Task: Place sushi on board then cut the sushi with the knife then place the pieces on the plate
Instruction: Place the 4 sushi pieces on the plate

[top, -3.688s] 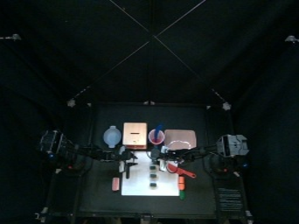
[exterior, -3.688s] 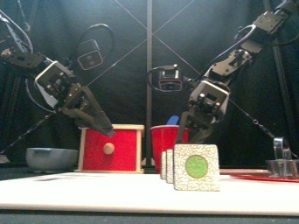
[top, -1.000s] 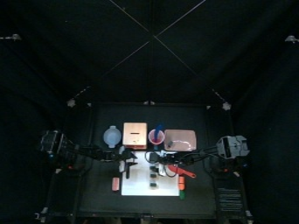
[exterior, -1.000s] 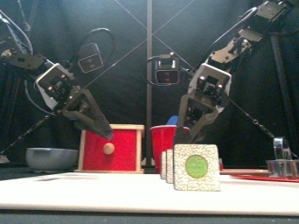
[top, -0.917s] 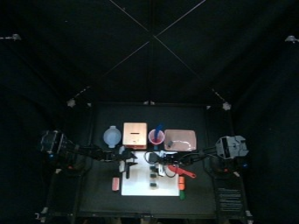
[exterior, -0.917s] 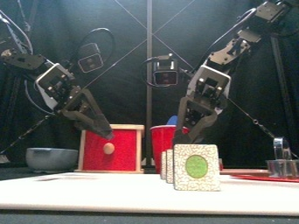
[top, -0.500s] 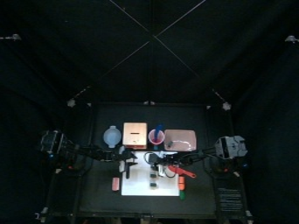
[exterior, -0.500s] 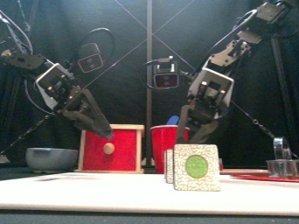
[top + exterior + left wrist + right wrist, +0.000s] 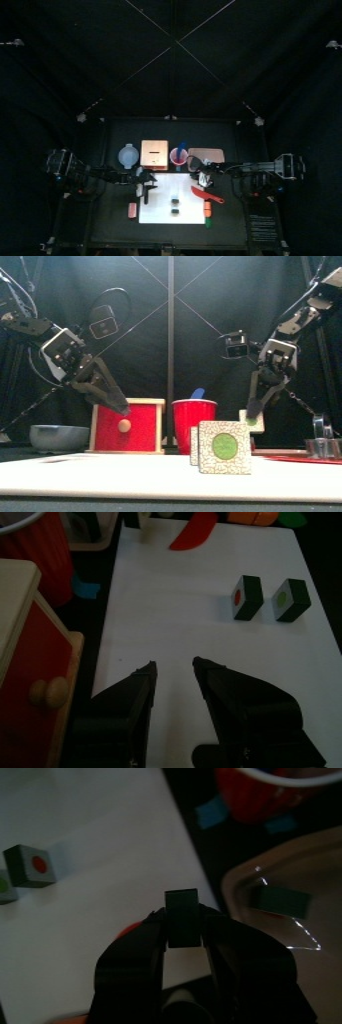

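Two dark green sushi pieces (image 9: 175, 204) stand on the white cutting board (image 9: 158, 222), large in the front view (image 9: 225, 446). My right gripper (image 9: 253, 416) is shut on a third piece (image 9: 183, 918) and holds it in the air beside the red cup (image 9: 194, 424), at the pink tray's (image 9: 301, 863) near edge. One dark piece (image 9: 282, 901) lies on the tray. The red toy knife (image 9: 207, 195) lies across the board's right edge. My left gripper (image 9: 171, 677) hangs open above the board's left part, holding nothing.
The wooden box with a red drawer (image 9: 127, 426) stands behind the board at the left, and the blue-grey bowl (image 9: 60, 437) stands left of it. The metal cutter (image 9: 321, 446) sits at the far right. A blue knife sticks out of the red cup.
My right gripper has taken one sushi piece off the board and carried it up and to the right toward the tray. Two pieces stay on the board. The left arm has not moved.
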You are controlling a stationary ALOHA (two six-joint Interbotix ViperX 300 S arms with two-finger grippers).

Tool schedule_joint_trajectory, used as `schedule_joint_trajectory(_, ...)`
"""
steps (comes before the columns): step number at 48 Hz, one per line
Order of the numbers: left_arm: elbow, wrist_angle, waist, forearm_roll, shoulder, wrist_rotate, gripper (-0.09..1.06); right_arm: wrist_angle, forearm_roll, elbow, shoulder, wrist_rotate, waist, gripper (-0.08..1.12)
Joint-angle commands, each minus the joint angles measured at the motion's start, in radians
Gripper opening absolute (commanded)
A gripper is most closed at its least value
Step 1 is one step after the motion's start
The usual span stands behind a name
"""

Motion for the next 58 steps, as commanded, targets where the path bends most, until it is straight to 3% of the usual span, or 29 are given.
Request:
schedule_joint_trajectory(1, -0.017, -0.005, 0.003, -0.002, -0.005, 0.002, 0.76, 0.003, -0.025, 0.044, -0.097, -0.002, -0.095, 0.56)
schedule_joint_trajectory(15, -0.018, -0.005, 0.003, -0.002, -0.003, 0.002, 0.76, 0.017, -0.117, 0.129, -0.137, -0.003, -0.265, 0.62)
schedule_joint_trajectory(26, -0.020, -0.005, 0.006, -0.003, -0.003, 0.000, 0.76, 0.006, -0.129, 0.132, -0.124, -0.002, -0.272, 0.82)
schedule_joint_trajectory(34, -0.020, -0.005, 0.006, -0.012, -0.005, 0.002, 0.76, 0.006, -0.106, 0.120, -0.149, -0.002, -0.255, 0.87)
schedule_joint_trajectory(45, -0.021, -0.005, 0.006, -0.021, -0.005, 0.002, 0.76, -0.015, -0.023, 0.049, -0.164, -0.002, -0.037, 0.87)
schedule_joint_trajectory(58, -0.023, -0.005, 0.006, -0.026, -0.005, 0.000, 0.76, -0.117, 0.005, -0.048, -0.051, -0.002, 0.212, 0.87)
